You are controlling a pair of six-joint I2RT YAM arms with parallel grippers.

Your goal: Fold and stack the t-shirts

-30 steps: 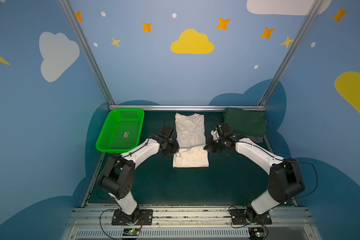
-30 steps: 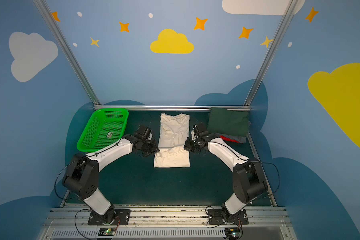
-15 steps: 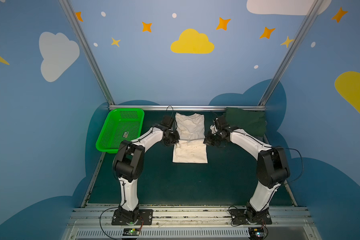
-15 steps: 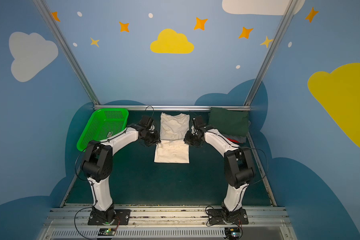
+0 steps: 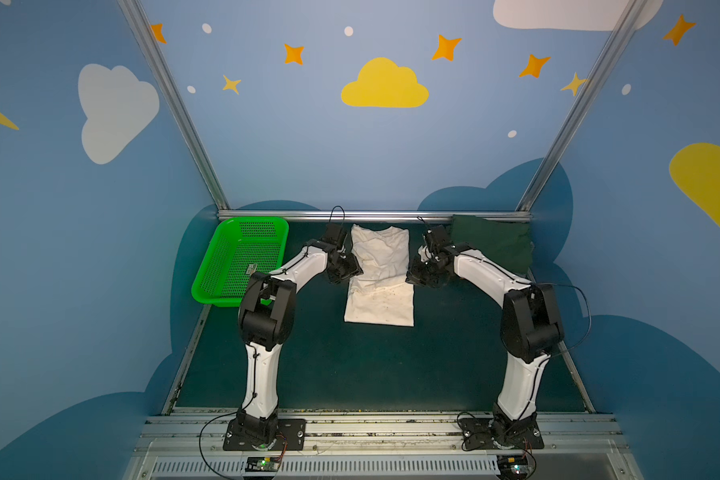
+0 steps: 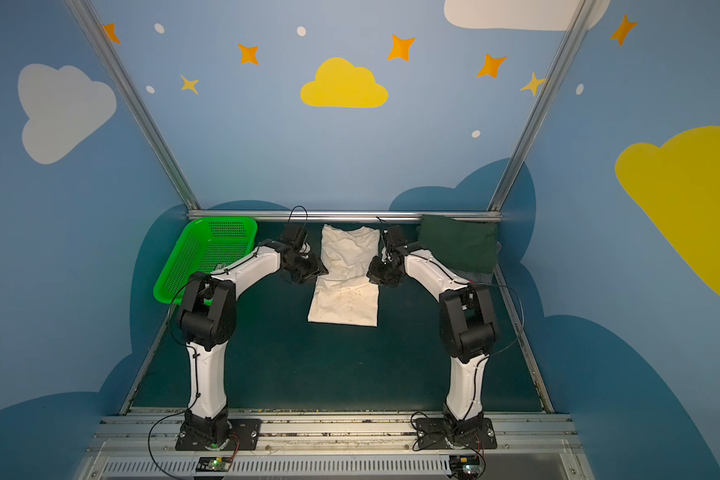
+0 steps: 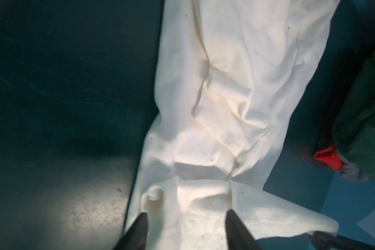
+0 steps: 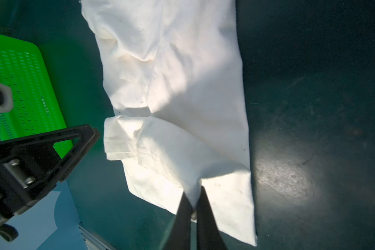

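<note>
A white t-shirt was laid on the dark green surface, at the middle of its far edge, lengthwise toward the near edge. Its far half was rumpled, and folded up toward it lay the flatter near half, on which small dark specks could be made out.

The left end effector was placed at the shirt's left edge, about halfway along its length. In the left wrist view its fingers were seen spread well apart above a loose roll of the white cloth – nothing was gripped between them.

The right end effector was placed at the shirt's right edge, opposite the left one. In the right wrist view its fingers were drawn close together, with only a narrow gap, and a raised ridge of the white cloth was pinched between them.

A folded dark green t-shirt was set in the far right corner of the surface, apart from the white one. Corners of a red t-shirt and a grey t-shirt were seen beneath it.

A bright green basket was set in the far left corner – a small label lay on its floor.
</note>
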